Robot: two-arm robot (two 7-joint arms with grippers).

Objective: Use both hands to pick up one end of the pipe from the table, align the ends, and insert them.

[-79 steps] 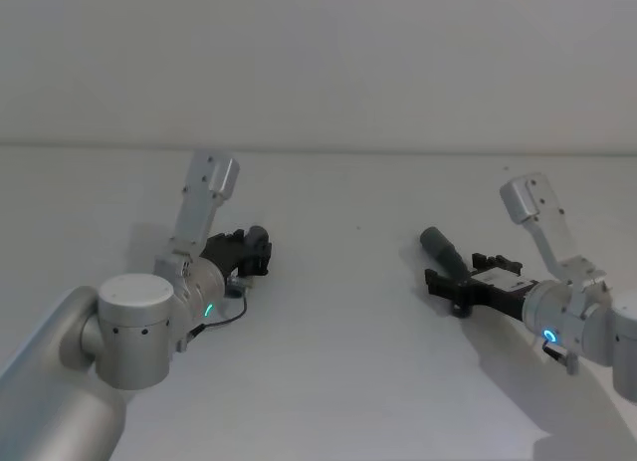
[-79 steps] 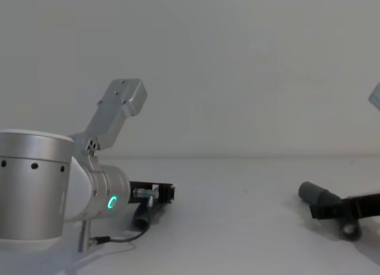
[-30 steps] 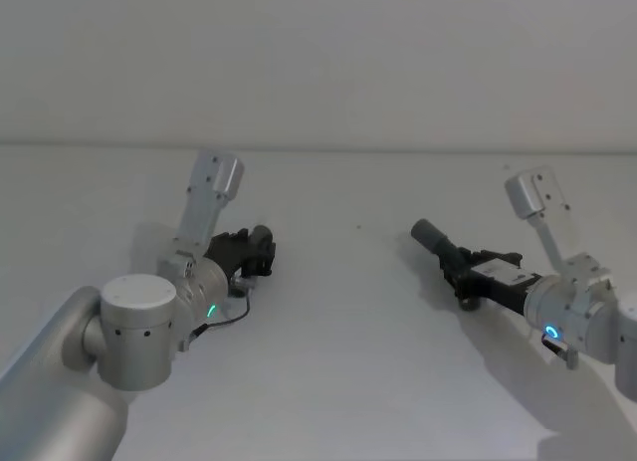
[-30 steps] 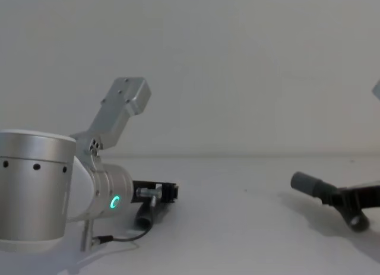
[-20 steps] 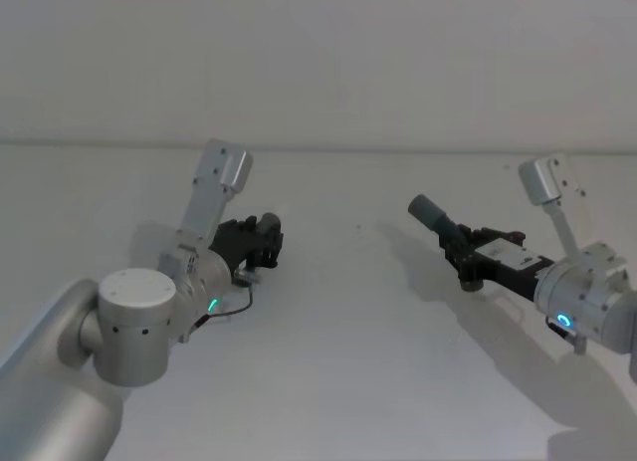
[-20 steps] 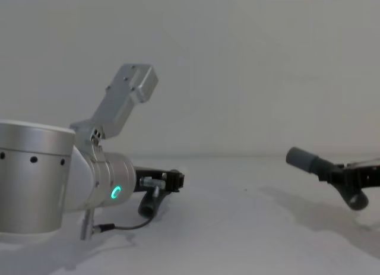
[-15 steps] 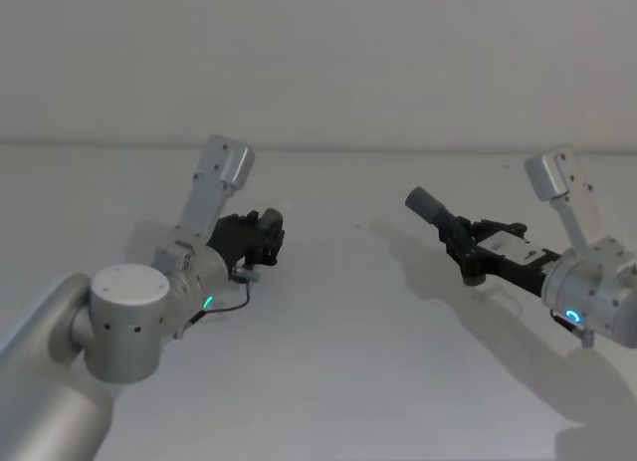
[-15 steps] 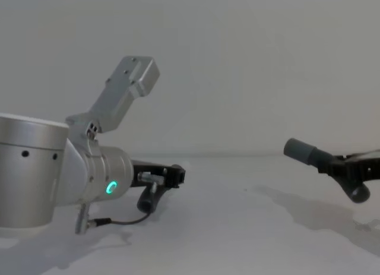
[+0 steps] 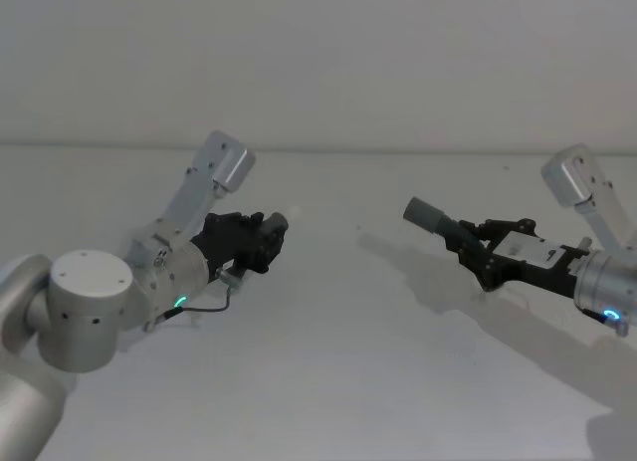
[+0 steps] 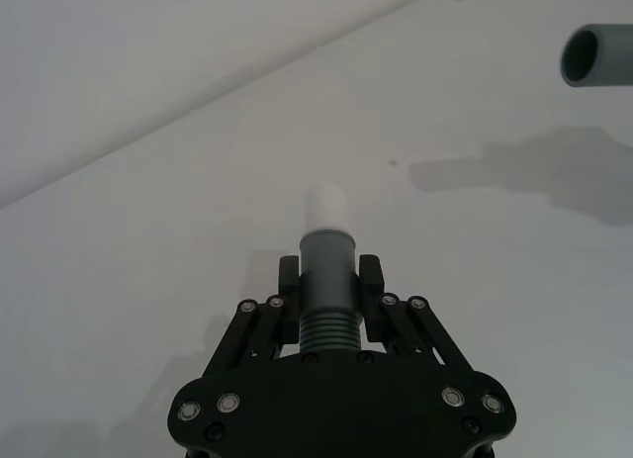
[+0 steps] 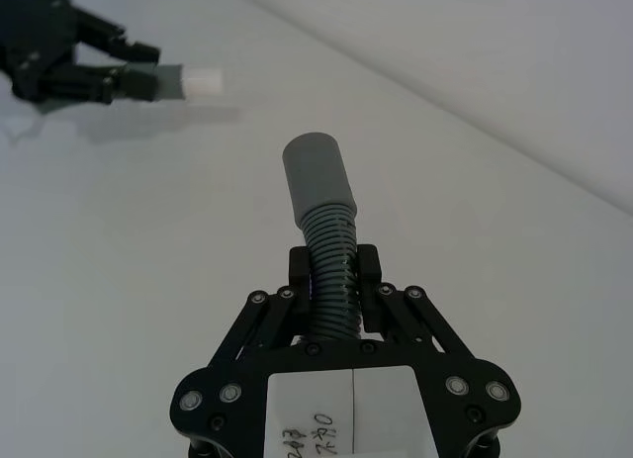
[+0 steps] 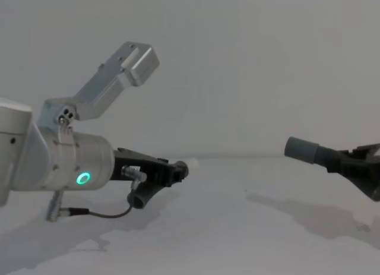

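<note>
From where I stand, the black plastic left gripper (image 10: 329, 272) is clamped on a short dark grey ribbed hose piece (image 10: 327, 327) at its smooth grey cuff (image 10: 327, 263). It holds the piece clear of the plain white table (image 9: 328, 381), above the left half. The black right gripper (image 11: 334, 268), with a white label (image 11: 351, 409) on its back, grips the ribs of the second dark grey hose piece (image 11: 330, 248) above the right half. The two ends face each other across the table's middle, well apart.

The left wrist view shows the narrow white tip (image 10: 324, 209) and, far off, the hollow mouth of the wider cuff (image 10: 593, 54). The chest view shows the left piece's tail curving down under the fingers, and a thin black cable (image 12: 98, 215) looping below the arm.
</note>
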